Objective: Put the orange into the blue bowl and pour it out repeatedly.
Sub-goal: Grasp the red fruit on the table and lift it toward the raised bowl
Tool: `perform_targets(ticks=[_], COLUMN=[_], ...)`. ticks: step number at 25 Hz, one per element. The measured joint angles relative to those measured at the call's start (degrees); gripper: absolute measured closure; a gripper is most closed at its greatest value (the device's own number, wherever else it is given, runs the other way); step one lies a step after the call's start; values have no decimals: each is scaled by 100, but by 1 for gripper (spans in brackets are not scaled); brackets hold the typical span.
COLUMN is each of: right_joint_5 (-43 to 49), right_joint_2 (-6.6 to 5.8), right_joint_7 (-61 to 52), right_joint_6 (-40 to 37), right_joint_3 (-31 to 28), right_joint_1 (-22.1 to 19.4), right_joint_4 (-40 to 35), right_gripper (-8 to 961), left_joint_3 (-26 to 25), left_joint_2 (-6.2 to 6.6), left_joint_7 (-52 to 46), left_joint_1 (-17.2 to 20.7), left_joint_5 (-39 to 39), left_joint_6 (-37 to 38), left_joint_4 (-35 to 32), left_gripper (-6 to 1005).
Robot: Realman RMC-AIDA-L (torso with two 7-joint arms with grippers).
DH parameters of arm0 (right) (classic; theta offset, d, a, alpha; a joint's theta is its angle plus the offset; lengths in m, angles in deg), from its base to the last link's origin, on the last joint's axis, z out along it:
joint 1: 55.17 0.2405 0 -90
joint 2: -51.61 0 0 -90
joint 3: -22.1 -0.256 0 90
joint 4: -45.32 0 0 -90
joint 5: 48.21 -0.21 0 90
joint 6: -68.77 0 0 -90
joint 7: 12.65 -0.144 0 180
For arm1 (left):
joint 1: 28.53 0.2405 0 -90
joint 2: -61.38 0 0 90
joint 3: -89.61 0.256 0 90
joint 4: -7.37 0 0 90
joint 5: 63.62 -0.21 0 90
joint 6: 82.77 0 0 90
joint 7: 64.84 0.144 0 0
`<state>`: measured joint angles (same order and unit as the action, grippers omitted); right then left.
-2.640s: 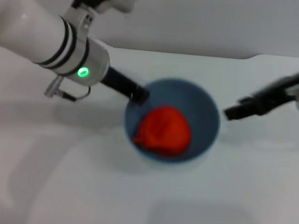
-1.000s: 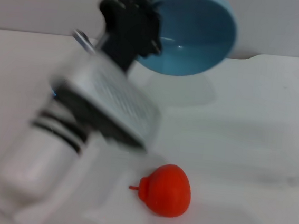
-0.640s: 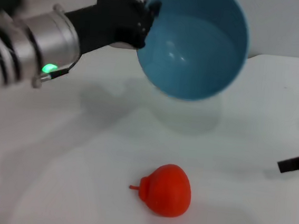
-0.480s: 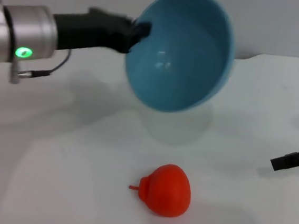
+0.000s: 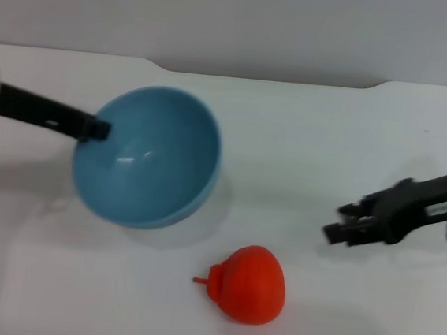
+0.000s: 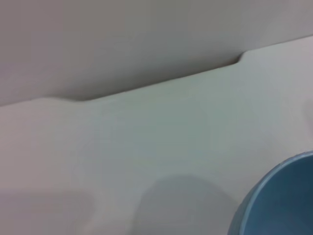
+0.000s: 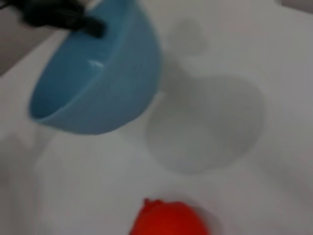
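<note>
The orange (image 5: 249,284) lies on the white table near the front middle, stem nub pointing left; it also shows in the right wrist view (image 7: 168,218). The blue bowl (image 5: 147,156) is empty and is held in the air at the left, mouth up and slightly tilted. My left gripper (image 5: 98,129) is shut on the bowl's left rim. The bowl shows in the right wrist view (image 7: 98,78) and its edge in the left wrist view (image 6: 279,200). My right gripper (image 5: 343,230) hovers right of the orange, apart from it.
The white table (image 5: 314,129) ends at a back edge with a notched outline against the grey wall (image 5: 238,18). Nothing else stands on it.
The left gripper swung the tipped, raised bowl to the left. The right gripper moved in from the right edge toward the orange. The orange went from the bowl onto the table.
</note>
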<state>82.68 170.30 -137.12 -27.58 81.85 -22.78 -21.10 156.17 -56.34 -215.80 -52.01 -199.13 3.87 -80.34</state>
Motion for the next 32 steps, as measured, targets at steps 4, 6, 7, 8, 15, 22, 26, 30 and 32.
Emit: perform_targets(ticks=[4,6,7,8,15,22,26,30,32], right_joint_5=[-137,-186,-217,-284,-807,-904,-964,-1065,-1225], right_joint_2=[13,14,14,15,25,49,54,42,11], right_joint_7=[108,66,47,31,44,7,-6,-53,-145], right_joint_6=[540,795,884,972,1577,2051,2091,2079,2028], right_joint_3=[903,1273,1430,1577,2292,2935,2919,2872,2766], right_joint_1=[145,222,266,319,640,817,773,752,722], right_joint_4=[329,430,477,540,1247,1739,1761,1781,1777], right_gripper=[486,484,483,481,481,486,489,527,600], left_joint_3=[-49,-14,10,37,235,326,333,388,411], left_joint_2=[-2,-3,-3,-5,-15,-15,-11,-9,-8], left_joint_7=[-246,-273,-273,-270,-268,-239,-229,-224,-223], left_joint_1=[84,96,96,96,61,31,16,11,10], left_joint_5=[-480,-569,-579,-581,-591,-599,-599,-600,-605], left_joint_6=[303,388,398,407,381,324,309,286,285], left_joint_4=[-250,-279,-281,-283,-279,-232,-231,-220,-217], left_gripper=[1001,1001,1001,1001,1001,1001,1000,1000,1000])
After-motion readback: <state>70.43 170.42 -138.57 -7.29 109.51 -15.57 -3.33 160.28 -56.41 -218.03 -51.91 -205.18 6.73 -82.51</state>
